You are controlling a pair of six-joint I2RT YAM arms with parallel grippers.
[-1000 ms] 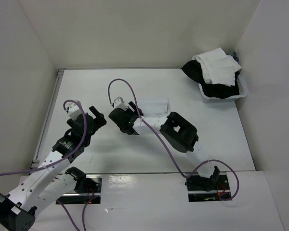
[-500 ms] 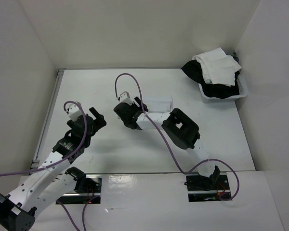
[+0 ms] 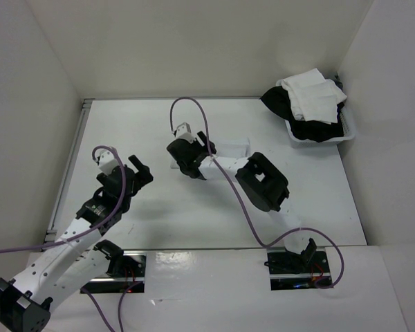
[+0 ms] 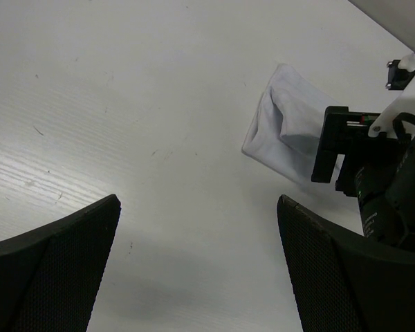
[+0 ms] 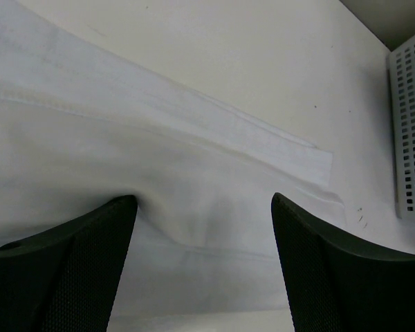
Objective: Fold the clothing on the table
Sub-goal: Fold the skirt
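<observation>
Clothing [image 3: 232, 146] lies mid-counter, toward the far side, left of the bin [image 3: 346, 135] and apart from it. Thin, matte, pale fabric in a flat oblong; stitched bands run lengthwise, with a soft pucker in the middle.

Your right end effector [image 5: 202, 207] is spread wide over it, tips down either side of that pucker, nothing clamped. Left end effector [image 4: 197, 204] is fully spread and empty above the bare counter [image 4: 124, 83], which is smooth and faintly grained.

Step looks like coming up off the folded cloth. Next: move the open right end effector clear, leaving the folded fabric lying flat.
</observation>
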